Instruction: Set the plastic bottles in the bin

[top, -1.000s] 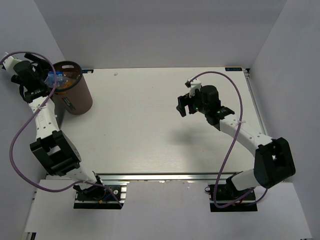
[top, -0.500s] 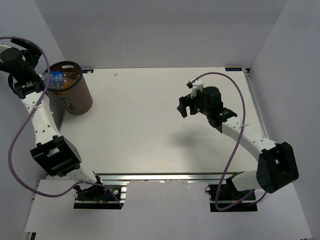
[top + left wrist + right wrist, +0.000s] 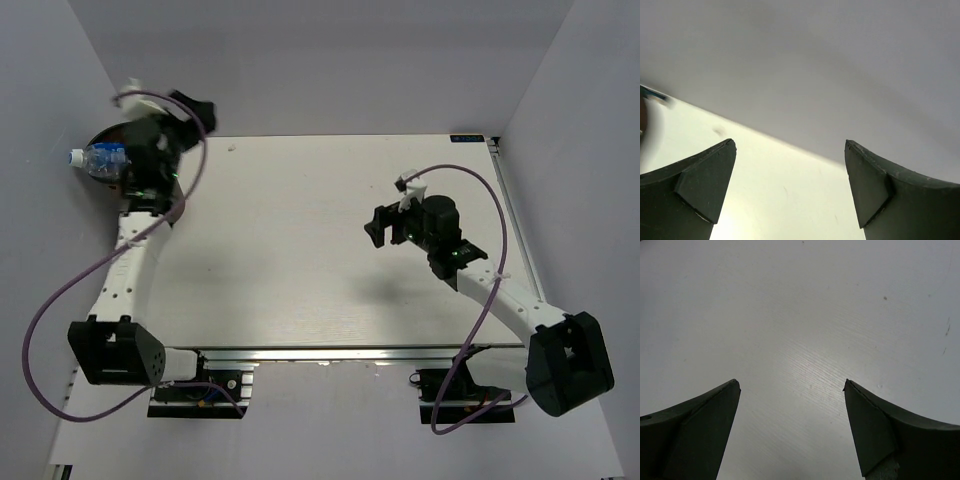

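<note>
A clear bottle with a blue label and white cap [image 3: 100,157] lies across the top of the dark bin [image 3: 103,178], its cap sticking out to the left. My left arm covers most of the bin. My left gripper [image 3: 192,108] points to the back right, away from the bottle; in the left wrist view it [image 3: 790,185] is open and empty over the table and back wall. My right gripper [image 3: 385,225] hovers over the table's right half; in the right wrist view it [image 3: 790,425] is open and empty. The other bottles are not in view.
The white table [image 3: 300,260] is walled at the back and on both sides. A small blue-black fitting [image 3: 468,138] sits at the table's back right corner.
My left arm has swung from left of the bin to over it, its gripper now pointing back right. The bottle stays on the bin top. My right arm has shifted slightly right.
</note>
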